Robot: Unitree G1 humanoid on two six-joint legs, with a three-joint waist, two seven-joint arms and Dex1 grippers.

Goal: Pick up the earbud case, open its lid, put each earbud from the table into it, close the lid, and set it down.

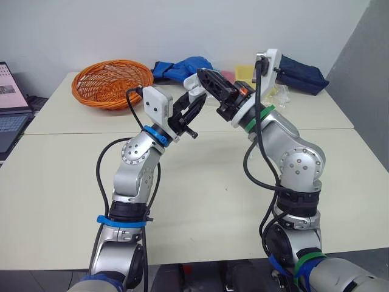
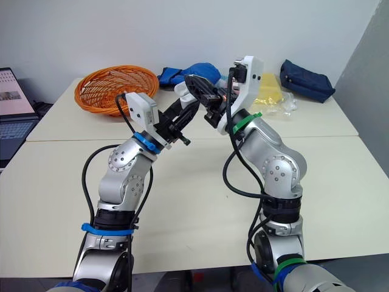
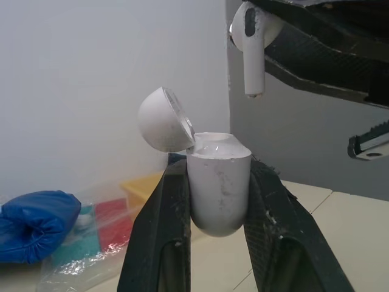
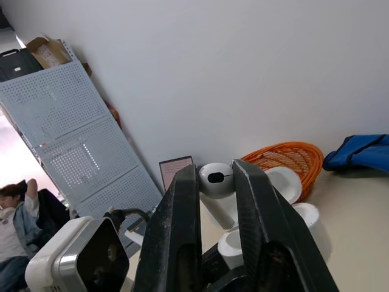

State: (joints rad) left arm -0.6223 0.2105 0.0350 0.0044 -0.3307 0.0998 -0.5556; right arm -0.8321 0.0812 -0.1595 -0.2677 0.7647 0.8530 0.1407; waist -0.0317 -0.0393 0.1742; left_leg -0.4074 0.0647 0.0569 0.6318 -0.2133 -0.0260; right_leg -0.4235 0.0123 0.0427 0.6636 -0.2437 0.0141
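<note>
My left gripper (image 3: 217, 173) clamps the earbud case (image 3: 220, 204), lid (image 3: 163, 118) open; my right gripper (image 4: 216, 175) pinches an earbud (image 3: 252, 39) just above it. Insertion, closing and set-down remain.

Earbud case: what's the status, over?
Left gripper shut on earbud case, lid open. Right gripper shut on earbud, near case, not yet in. Nothing between them.
</note>
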